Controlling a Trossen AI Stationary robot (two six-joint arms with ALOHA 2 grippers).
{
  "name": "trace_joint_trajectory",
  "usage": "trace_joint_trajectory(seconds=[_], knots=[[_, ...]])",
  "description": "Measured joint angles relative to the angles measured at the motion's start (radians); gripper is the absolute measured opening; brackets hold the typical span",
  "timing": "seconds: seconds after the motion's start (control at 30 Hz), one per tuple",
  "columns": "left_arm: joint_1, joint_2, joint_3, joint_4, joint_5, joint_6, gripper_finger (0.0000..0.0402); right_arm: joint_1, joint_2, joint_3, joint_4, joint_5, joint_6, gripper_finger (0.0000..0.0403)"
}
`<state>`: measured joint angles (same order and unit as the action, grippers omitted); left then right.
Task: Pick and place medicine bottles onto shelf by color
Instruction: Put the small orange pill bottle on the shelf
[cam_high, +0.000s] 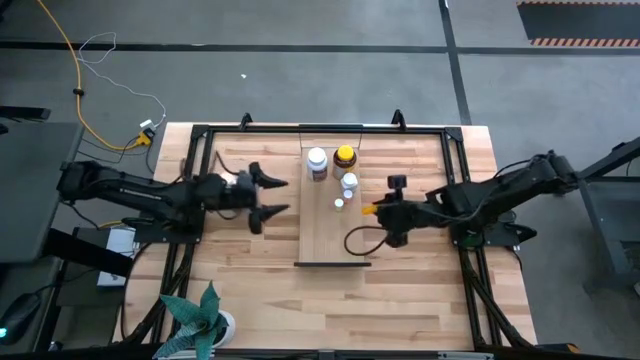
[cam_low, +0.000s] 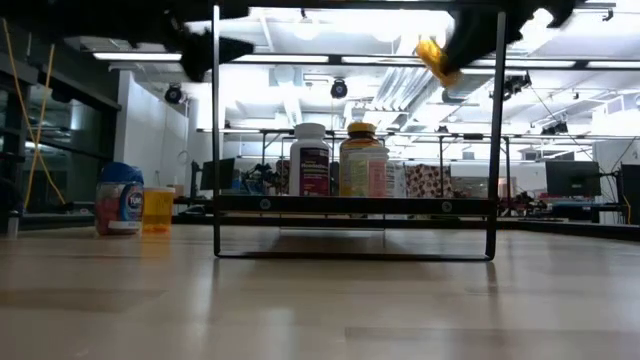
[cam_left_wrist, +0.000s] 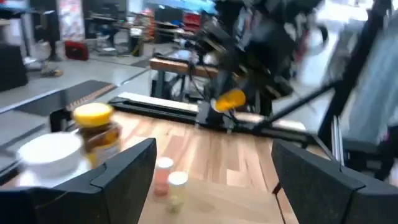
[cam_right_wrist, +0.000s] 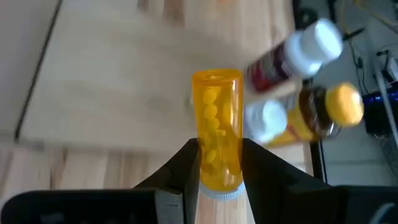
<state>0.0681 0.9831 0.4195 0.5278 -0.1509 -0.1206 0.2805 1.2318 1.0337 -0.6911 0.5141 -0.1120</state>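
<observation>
Right wrist view: the right gripper (cam_right_wrist: 221, 163) is clamped on a translucent orange vial (cam_right_wrist: 217, 127) with a white cap, pills visible inside, held above the shelf (cam_high: 335, 225) near its right edge. White-capped (cam_high: 317, 161) and yellow-capped (cam_high: 345, 158) bottles stand at the shelf's far end. Left gripper (cam_high: 275, 196) hovers left of the shelf, fingers apart.

Grey concrete floor (cam_high: 300, 80) lies all around the light planked wooden table top (cam_high: 420, 300), with a yellow cable (cam_high: 70, 60) trailing across it. A green potted plant (cam_high: 200, 318) stands at the table's near edge. Beyond, bright ceiling strip lights (cam_low: 330, 62) and cluttered workbenches (cam_low: 560, 205) fill the room.
</observation>
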Motion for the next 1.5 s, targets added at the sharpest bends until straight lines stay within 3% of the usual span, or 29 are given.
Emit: trace_joint_trajectory(seconds=[0.27, 0.67, 1.2, 1.5], knots=[[-0.100, 0.291, 0.175, -0.001, -0.006, 0.263, 0.0310, -0.050, 0.073, 0.027, 0.151, -0.122, 0.047, 0.0094], [-0.169, 0.554, 0.368, -0.003, -0.149, 0.402, 0.0310, -0.101, 0.239, 0.027, 0.212, -0.340, 0.243, 0.0094], [-0.164, 0.610, 0.396, -0.007, -0.151, 0.378, 0.0310, -0.101, 0.247, 0.027, 0.378, -0.387, 0.198, 0.0094], [-0.117, 0.610, 0.396, -0.015, -0.031, 0.255, 0.0307, -0.103, 0.247, 0.027, 0.411, -0.418, 0.156, 0.0094]])
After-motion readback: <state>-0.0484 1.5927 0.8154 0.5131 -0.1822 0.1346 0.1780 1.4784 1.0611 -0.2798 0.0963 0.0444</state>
